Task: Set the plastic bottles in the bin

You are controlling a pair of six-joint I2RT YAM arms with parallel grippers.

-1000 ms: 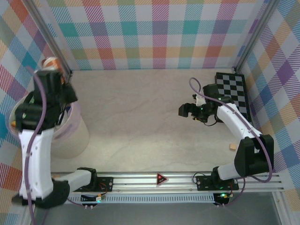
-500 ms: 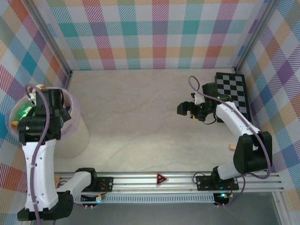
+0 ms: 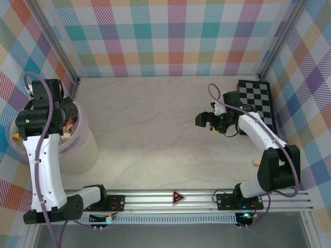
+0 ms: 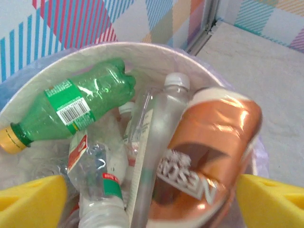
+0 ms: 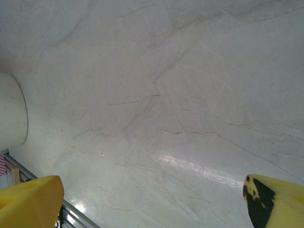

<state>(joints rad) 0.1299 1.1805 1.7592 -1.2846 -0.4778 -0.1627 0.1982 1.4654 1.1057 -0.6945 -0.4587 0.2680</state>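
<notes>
White shells and black joints form the left arm [image 3: 44,165] and right arm [image 3: 257,130], each trailing a lilac cable [image 3: 210,94]. The fingers [image 4: 31,197] are yellow. In the right wrist view, the one at 5 o'clock is smudged black.

The table [image 3: 155,139] lies bare across its middle, from far edge to near edge. At its left edge the bin [image 3: 84,150] is heaped with plastic bottles [image 4: 161,123]; a checkerboard [image 3: 257,99] fills the far right corner.

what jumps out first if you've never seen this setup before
The round off-white bin with a translucent lilac liner at the left of the top view stands out, heaped with plastic bottles. In the left wrist view a shiny brown-orange labelled bottle and a green bottle lie on top. A black-and-white checkerboard sits far right.
</notes>
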